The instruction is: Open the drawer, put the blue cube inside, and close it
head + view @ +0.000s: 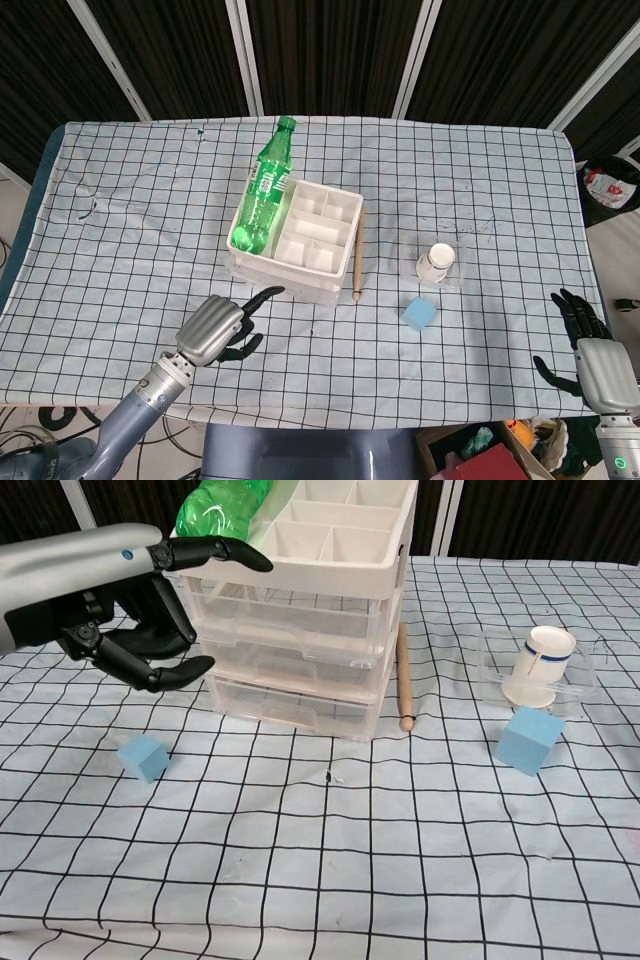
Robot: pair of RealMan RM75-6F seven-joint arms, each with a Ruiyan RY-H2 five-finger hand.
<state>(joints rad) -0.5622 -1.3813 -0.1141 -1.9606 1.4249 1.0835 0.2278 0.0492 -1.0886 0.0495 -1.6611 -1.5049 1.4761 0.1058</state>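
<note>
- Left hand [120,610] raised before the white plastic drawer unit [300,630], fingers curled, one extended, holding nothing.
- Small blue foam cube [142,757] lies on the checked tablecloth [330,860].
- Right hand [590,350] open at the table edge.

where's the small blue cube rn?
In the chest view the small blue cube sits on the checked cloth at lower left, in front of the drawer unit and below the raised left robot hand, untouched.
</note>
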